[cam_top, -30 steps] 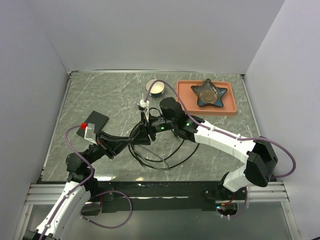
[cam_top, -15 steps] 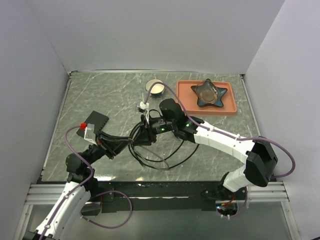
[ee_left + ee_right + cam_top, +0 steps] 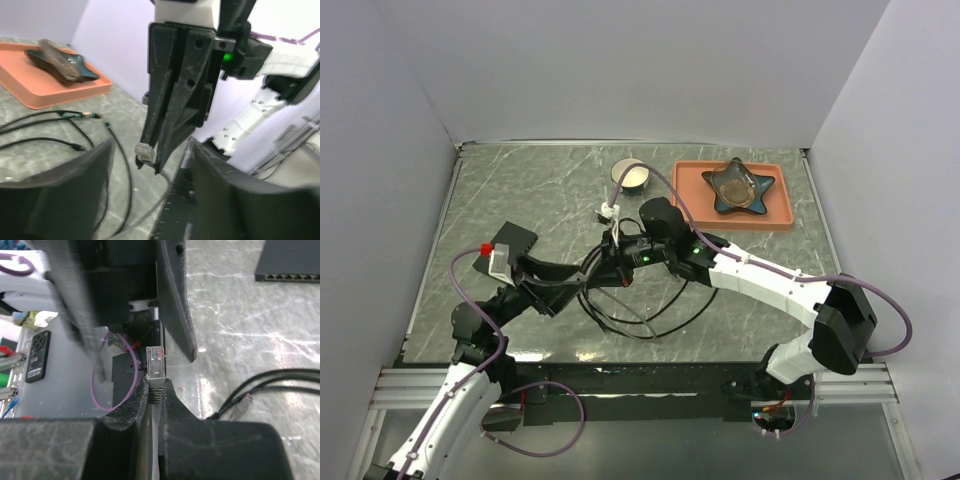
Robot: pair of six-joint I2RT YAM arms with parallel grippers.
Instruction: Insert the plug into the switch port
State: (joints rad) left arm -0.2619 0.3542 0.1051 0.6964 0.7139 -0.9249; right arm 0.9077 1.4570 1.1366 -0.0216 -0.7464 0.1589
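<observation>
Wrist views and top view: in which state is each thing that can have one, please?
left hand: open, empty.
right hand: shut on the clear plastic plug.
clear plastic plug: held, not inserted.
black rectangular switch: lying flat, visible ports empty.
black cables: lying loose.

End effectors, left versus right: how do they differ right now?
The left end effector is open, fingers spread wide; the right end effector is shut. The left holds nothing; the right pinches the plug just behind its clear head, which sticks out in front. Shared: both are black, face each other tip to tip mid-table, and sit away from the switch.
</observation>
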